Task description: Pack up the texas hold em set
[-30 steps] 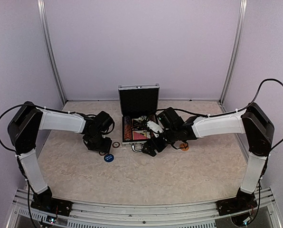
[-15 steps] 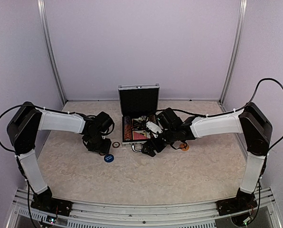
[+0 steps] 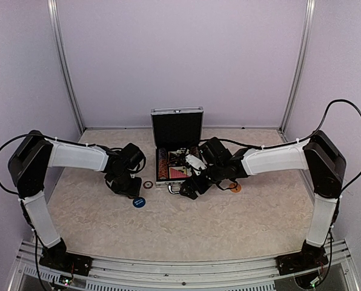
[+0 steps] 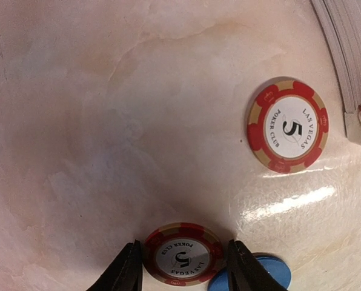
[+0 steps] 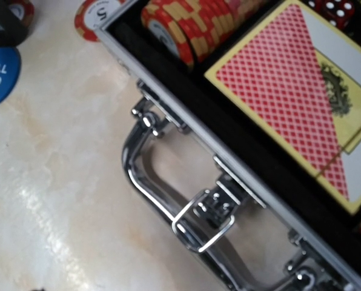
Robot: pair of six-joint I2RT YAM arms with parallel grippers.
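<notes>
Low in the left wrist view, the left claw (image 4: 182,270) has narrowed around a chip (image 4: 182,253); whether it grips yet I cannot tell, but pickup looks close. The case (image 4: 350,48) sits at upper right. The right claw (image 3: 190,189) gapes wide, empty, by the handle (image 5: 168,200).

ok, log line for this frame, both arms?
left gripper: fingers flank red chip on table, grip unclear | right gripper: open, above case handle | case: lid up | second chip: loose by case
</notes>
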